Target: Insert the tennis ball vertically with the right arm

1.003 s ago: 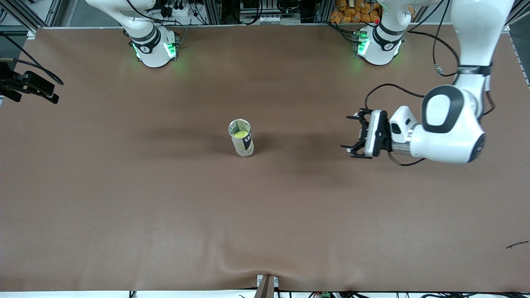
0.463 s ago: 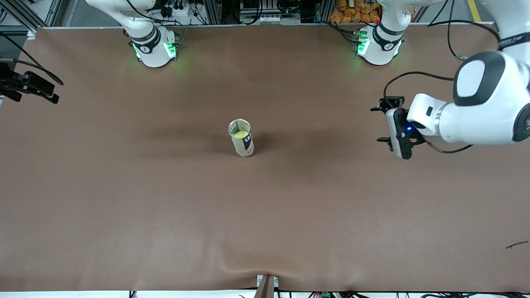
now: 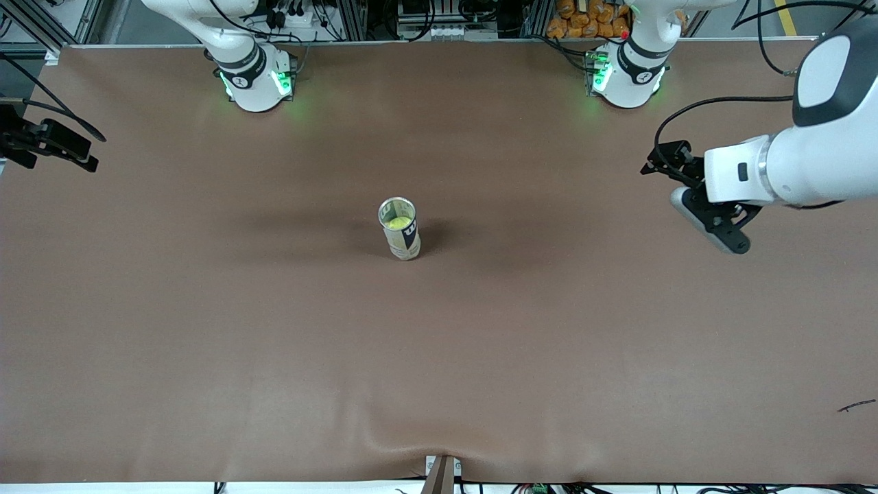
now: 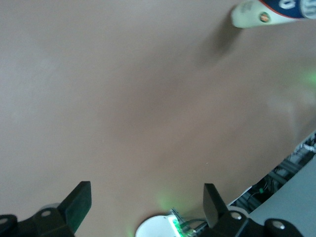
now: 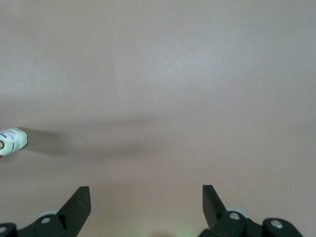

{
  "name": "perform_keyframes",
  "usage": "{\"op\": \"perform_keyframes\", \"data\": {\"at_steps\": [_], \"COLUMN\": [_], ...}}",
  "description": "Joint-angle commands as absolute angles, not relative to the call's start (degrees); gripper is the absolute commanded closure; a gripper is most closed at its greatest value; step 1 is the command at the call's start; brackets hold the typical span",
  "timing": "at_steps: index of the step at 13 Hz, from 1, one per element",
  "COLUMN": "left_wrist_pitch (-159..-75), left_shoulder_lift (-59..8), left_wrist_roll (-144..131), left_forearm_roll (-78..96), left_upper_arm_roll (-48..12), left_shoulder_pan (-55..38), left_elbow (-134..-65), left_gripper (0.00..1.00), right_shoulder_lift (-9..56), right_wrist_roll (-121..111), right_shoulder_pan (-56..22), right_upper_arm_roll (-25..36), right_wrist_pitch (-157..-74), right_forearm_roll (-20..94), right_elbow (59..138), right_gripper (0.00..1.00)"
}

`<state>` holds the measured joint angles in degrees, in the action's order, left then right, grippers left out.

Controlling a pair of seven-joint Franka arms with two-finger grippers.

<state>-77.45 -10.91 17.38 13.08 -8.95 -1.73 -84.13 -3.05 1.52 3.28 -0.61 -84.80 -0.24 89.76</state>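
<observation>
The tennis ball (image 3: pixel 396 223) already sits inside the upright can (image 3: pixel 399 229) mid-counter (image 3: pixel 206 309). Your right gripper (image 5: pixel 143 207) and left gripper (image 4: pixel 143 207) are both wide open, holding nothing. Keep clear so you don't tip the can.

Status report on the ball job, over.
Left pincer open, empty, over the table's left-arm end. Right pincer open, empty. Tennis ball already inside upright can, mid-table. Nothing in the way.
</observation>
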Motion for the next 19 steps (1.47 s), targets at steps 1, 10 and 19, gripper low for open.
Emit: {"op": "perform_keyframes", "data": {"at_steps": [1,10,19], "left_wrist_pitch": [-73.9,-71.7,-81.1], "left_shoulder_lift": [-7.1,1.7,6.2], "left_wrist_roll": [3.3,1.9,-5.2], "left_forearm_roll": [10.2,-3.4,4.7], "left_upper_arm_roll": [-9.1,-8.0,-2.5], "left_shoulder_pan": [-2.7,-2.6,-2.1], "left_elbow": [-84.2,-84.3,-94.4], "left_gripper": [0.0,0.0,0.0], "right_shoulder_lift": [-2.8,-2.9,-2.9], "right_wrist_roll": [2.1,2.3,2.3], "right_shoulder_pan": [3.7,3.3,2.2], "right_upper_arm_roll": [-1.2,-1.5,-1.5], "right_wrist_pitch": [-84.1,-83.1,-83.1], "right_forearm_roll": [-1.0,-0.4,-0.5], "right_elbow": [88.6,88.7,88.8], "right_gripper": [0.0,0.0,0.0]}}
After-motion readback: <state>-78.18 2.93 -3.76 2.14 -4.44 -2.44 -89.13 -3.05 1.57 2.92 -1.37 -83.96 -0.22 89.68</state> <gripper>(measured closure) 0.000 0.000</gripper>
